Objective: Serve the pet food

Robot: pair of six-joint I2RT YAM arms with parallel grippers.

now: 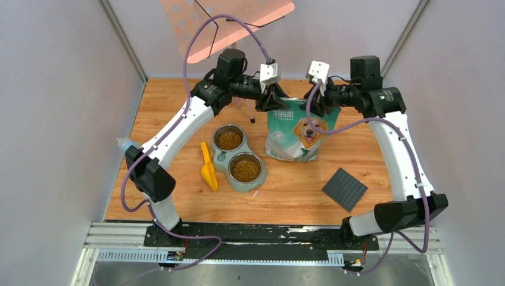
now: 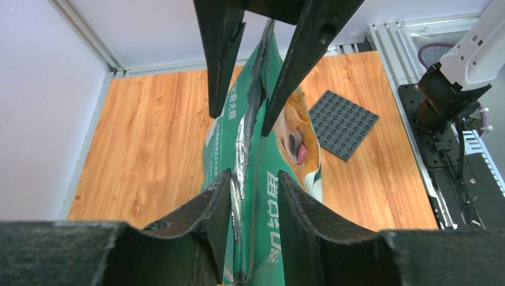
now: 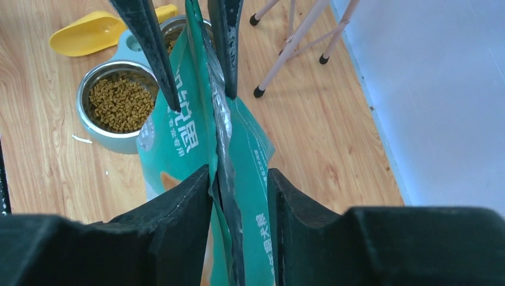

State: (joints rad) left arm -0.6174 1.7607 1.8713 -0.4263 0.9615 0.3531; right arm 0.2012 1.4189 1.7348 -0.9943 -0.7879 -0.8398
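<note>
The wood-grain laminate table lies under both grippers. Directly below them stands the teal-green glossy film bag printed with a golden dog, upright with its crinkled, silver-lined top edge rising between their fingers. The left gripper straddles one end of that edge and the right gripper the other; both have their fingers partly spread around the film rather than pressed onto it, likely lined up to pinch the mouth flat or steady the bag. Below the left gripper and toward the arm bases sits the grey-green plastic twin feeder with two round steel bowls. Nearer the bases on the right gripper's side lies a dark grey square studded plate, flat and well apart from the bag. Just beside the feeder, on the side away from the grippers, rests the smooth yellow plastic scoop. The small brown dry kibble pellets fill both bowls in loose heaps, so serving looks essentially done.
</note>
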